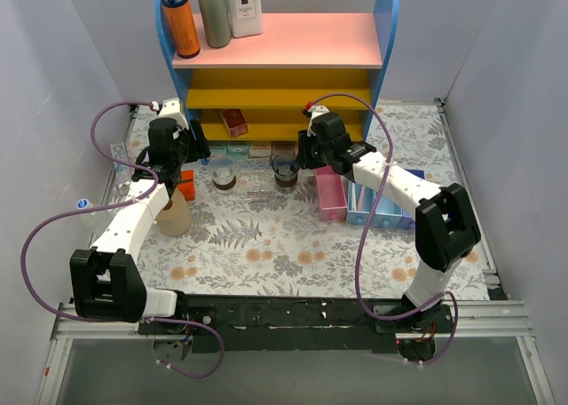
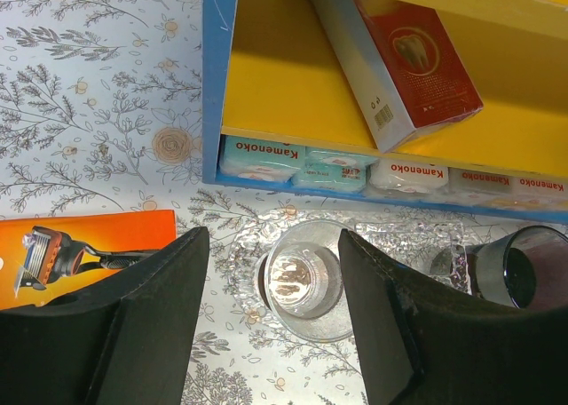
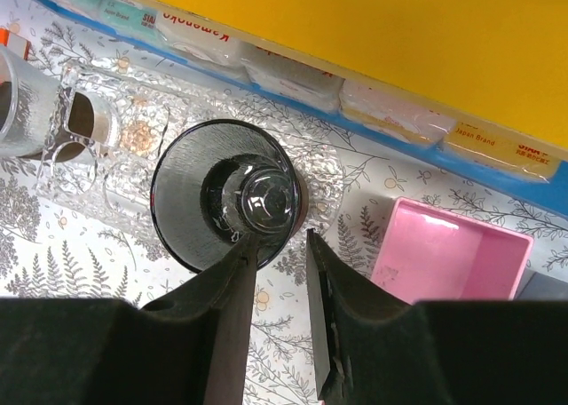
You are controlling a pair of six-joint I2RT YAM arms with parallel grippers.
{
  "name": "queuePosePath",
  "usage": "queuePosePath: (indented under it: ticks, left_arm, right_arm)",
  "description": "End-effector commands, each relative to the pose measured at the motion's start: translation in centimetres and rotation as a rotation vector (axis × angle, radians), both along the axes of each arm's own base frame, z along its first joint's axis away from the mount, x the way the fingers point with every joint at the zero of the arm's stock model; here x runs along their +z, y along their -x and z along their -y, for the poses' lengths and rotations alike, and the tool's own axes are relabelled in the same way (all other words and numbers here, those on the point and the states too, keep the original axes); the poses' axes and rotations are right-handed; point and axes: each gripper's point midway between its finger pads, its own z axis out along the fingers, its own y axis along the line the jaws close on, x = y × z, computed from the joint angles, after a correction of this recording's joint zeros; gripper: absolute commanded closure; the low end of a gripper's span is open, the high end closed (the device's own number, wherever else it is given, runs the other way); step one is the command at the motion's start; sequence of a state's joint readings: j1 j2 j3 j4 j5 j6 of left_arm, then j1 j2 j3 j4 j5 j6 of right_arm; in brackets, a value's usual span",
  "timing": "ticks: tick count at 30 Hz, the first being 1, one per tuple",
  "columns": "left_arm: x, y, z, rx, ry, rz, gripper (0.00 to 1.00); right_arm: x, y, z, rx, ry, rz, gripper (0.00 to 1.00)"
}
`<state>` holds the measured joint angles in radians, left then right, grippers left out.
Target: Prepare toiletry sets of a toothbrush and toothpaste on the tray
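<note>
the left arm point(image 1: 133, 214) reached forward from its base, elbow bent, its wrist tipped down. the left gripper point(image 2: 272, 245) pointed mostly forward, tilted somewhat down, its jaws standing wide apart. the right arm point(image 1: 399, 185) stretched forward and inward. the right gripper point(image 3: 280, 245) also slanted downward, its jaws parted by only a narrow gap.

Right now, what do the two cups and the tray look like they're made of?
Dark cup: smoky see-through glass or hard plastic, glossy; highlights ring its base. Clear cup: colourless glass or plastic, shiny, with bright reflections at the bottom. Tray: probably clear moulded plastic, with a pebbled surface that glints; you see straight through it.
</note>
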<state>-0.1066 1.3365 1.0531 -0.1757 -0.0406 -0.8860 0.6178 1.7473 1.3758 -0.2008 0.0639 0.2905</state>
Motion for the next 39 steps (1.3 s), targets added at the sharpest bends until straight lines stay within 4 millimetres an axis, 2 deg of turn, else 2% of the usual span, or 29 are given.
queuePosePath:
  ticks: [1,5,18,25,39]
  left_arm:
    - [0.2,0.2,0.0,-0.007,-0.004,0.007,0.40]
    - [0.4,0.2,0.1,-0.007,-0.004,0.011,0.40]
    - [0.4,0.2,0.1,-0.008,-0.003,0.013,0.40]
    - [0.5,0.2,0.1,-0.008,-0.003,0.013,0.40]
    - [0.7,0.2,0.2,-0.013,0.001,0.019,0.40]
  right_arm:
    - [0.3,-0.6,-1.0,-0.014,-0.047,0.018,0.64]
    - [-0.3,-0.6,-1.1,-0.029,-0.049,-0.001,0.67]
    - [-1.9,-0.5,-1.3,-0.049,-0.033,-0.035,0.69]
    - [-2.5,-0.5,-1.5,-0.075,-0.020,-0.062,0.73]
    - [-2.7,-0.5,-1.5,-0.167,-0.002,-0.093,0.81]
